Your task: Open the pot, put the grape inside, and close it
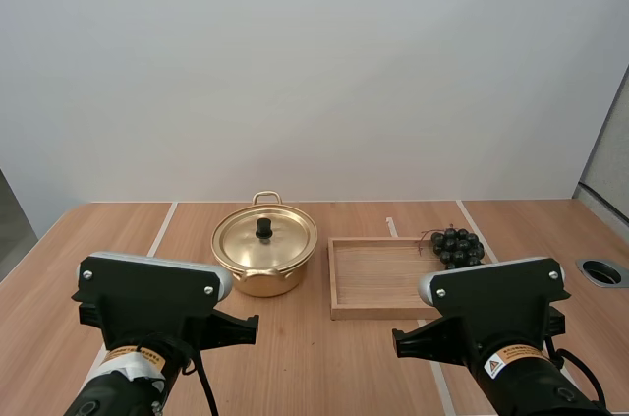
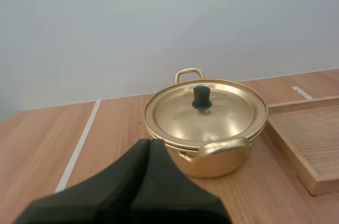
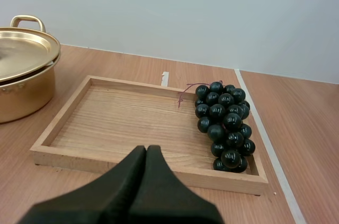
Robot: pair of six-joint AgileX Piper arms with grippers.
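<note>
A golden pot [image 1: 263,273] stands on the wooden table with its lid [image 1: 265,237] on, a black knob [image 1: 263,228] at the centre. To its right lies a wooden tray [image 1: 378,276] with a bunch of dark grapes [image 1: 457,246] along its right side. My left gripper [image 2: 149,144] is shut on nothing, its tips a short way in front of the pot [image 2: 212,158] and low before the lid [image 2: 206,112]. My right gripper [image 3: 145,151] is shut too, just in front of the tray's [image 3: 116,121] near rim, with the grapes [image 3: 225,123] beyond it to the right.
White tape lines [image 1: 162,227] run across the table. A round dark hole [image 1: 601,272] sits in the tabletop at the far right. Bare table lies between the arms and the pot and tray.
</note>
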